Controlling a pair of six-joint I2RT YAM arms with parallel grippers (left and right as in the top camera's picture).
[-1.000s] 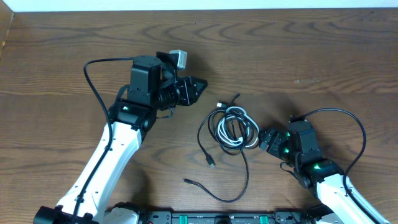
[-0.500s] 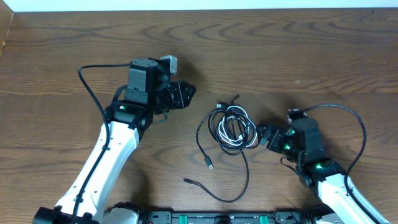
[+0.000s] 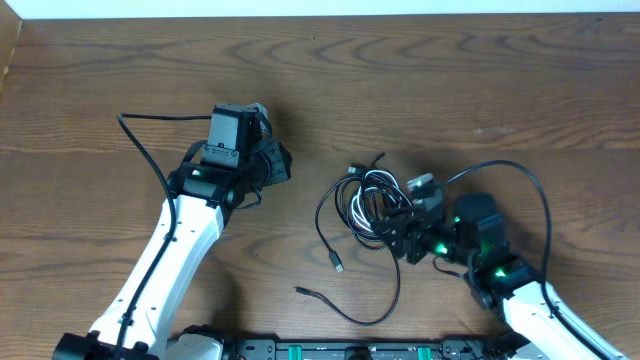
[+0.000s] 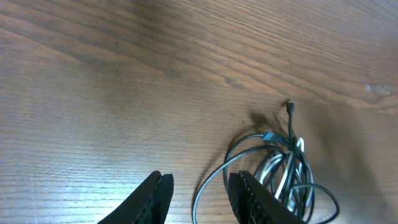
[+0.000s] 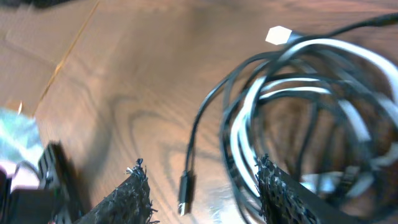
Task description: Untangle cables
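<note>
Right claw (image 5: 205, 190) has advanced onto the cables (image 4: 289, 165), jaws apart; left claw (image 4: 200, 180) retreated, open.

Clad in white shells (image 3: 170, 260) along the links, black at joints and fingers (image 4: 153, 198), dotted with small green lights (image 3: 202, 172), trailed by looping black cords (image 3: 160, 117).

The cables (image 3: 375, 205) are lying mid-frame on the tabletop (image 3: 450, 80), between the left end effector (image 3: 283, 163) and the right end effector (image 3: 393, 224)

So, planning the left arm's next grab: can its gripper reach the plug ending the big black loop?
Probably yes: only bare table lies between the left gripper and that plug; the right gripper works the bundle.
</note>
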